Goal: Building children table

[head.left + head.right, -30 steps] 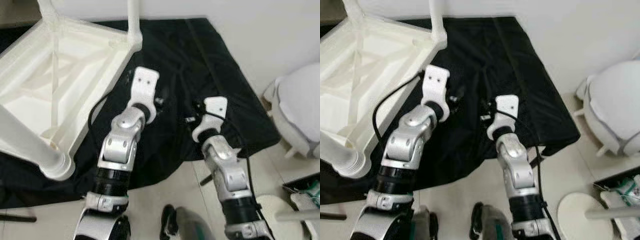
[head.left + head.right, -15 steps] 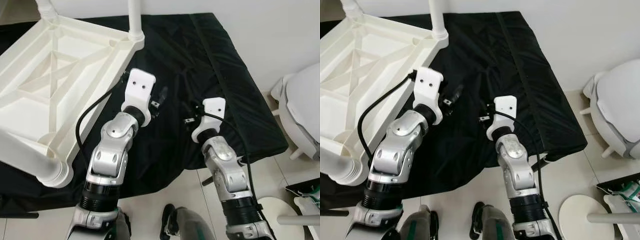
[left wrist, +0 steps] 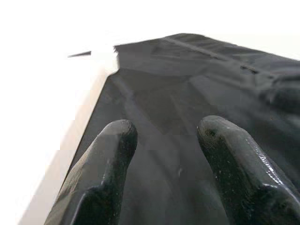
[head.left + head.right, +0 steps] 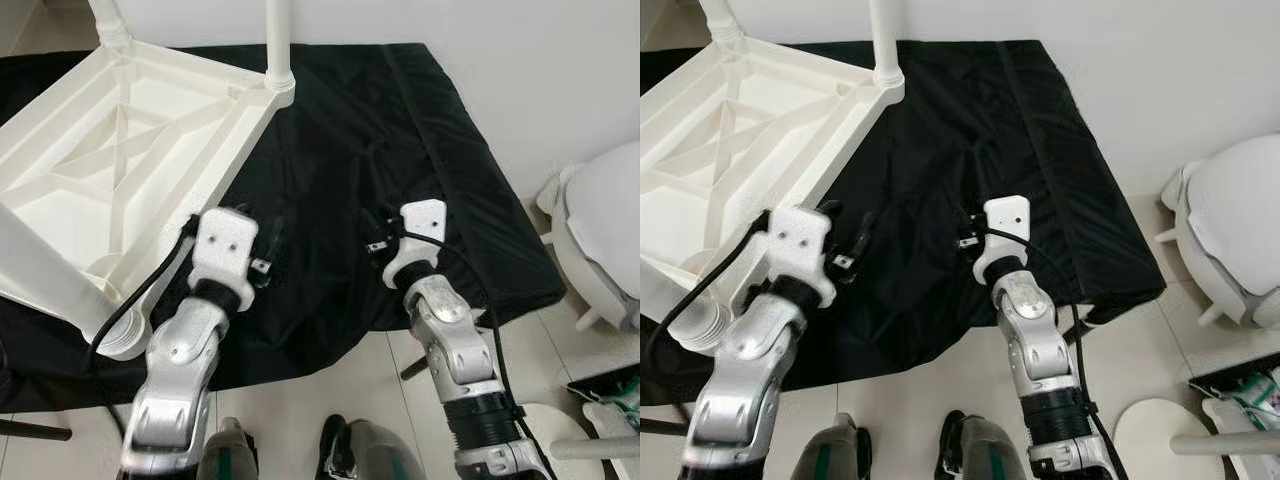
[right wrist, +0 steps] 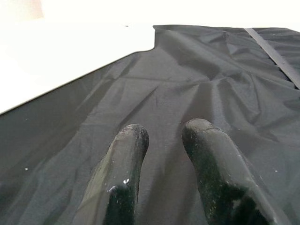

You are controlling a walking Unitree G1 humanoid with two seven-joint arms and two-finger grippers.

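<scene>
Upturned table (image 4: 130,150) lies at 10 o'clock on black cloth (image 4: 400,150); left gripper (image 3: 164,136) fingers spread, right gripper (image 5: 161,136) apparently slightly parted, both over cloth, empty.

A wide black fabric mat (image 4: 380,130) lies spread over a table on the pale tiled floor (image 4: 320,390), its far edge along the white wall (image 4: 520,60). Off the mat's right edge stands a rounded white plastic seat (image 4: 600,230). A round white disc base (image 4: 1160,435) rests on the tiles near the mat's near right corner.
</scene>
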